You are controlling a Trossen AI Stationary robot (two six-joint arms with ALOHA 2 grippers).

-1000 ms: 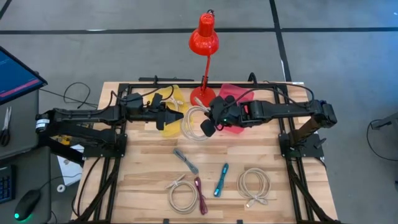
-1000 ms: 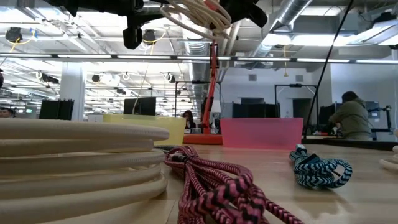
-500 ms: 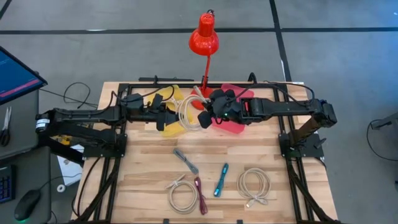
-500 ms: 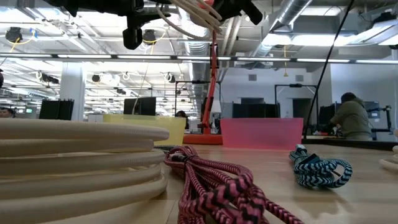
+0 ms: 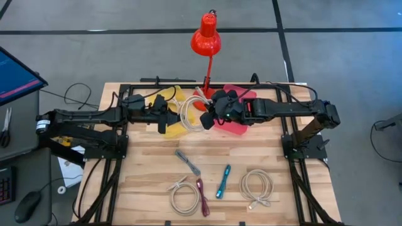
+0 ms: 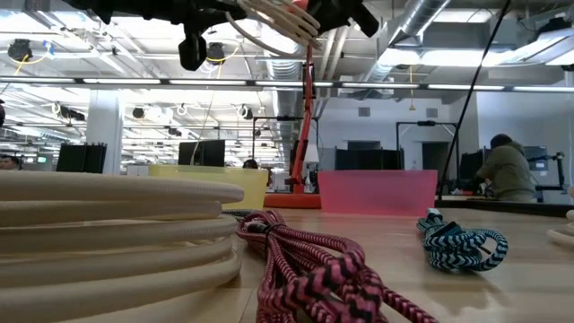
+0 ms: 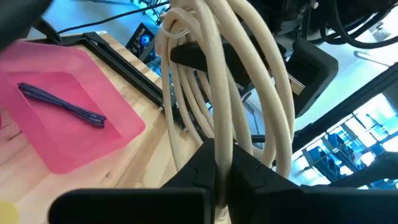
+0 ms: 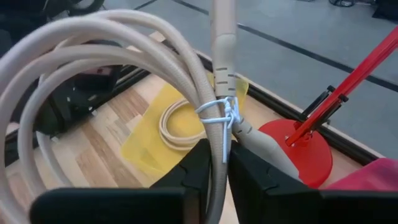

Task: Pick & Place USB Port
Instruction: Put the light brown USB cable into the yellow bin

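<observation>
Left tool is raised above the back of the tabletop, over the yellow tray, its fingers clenched on the strands of a coiled cream cable. The coil hangs in the air between the two arms, clear of the tabletop. A second cream coil lies inside the yellow tray.

Right tool meets the same raised coil from the opposite side — its fingers sit either side of the bundle at the wire tie; whether they clamp it or have slackened, I cannot tell. Just behind stands the red lamp, and below the right arm the pink tray holds a single dark cable.

Front of the tabletop, left to right: grey cable, cream coil, magenta braided cable, teal braided cable, another cream coil — all well apart from both tools.
</observation>
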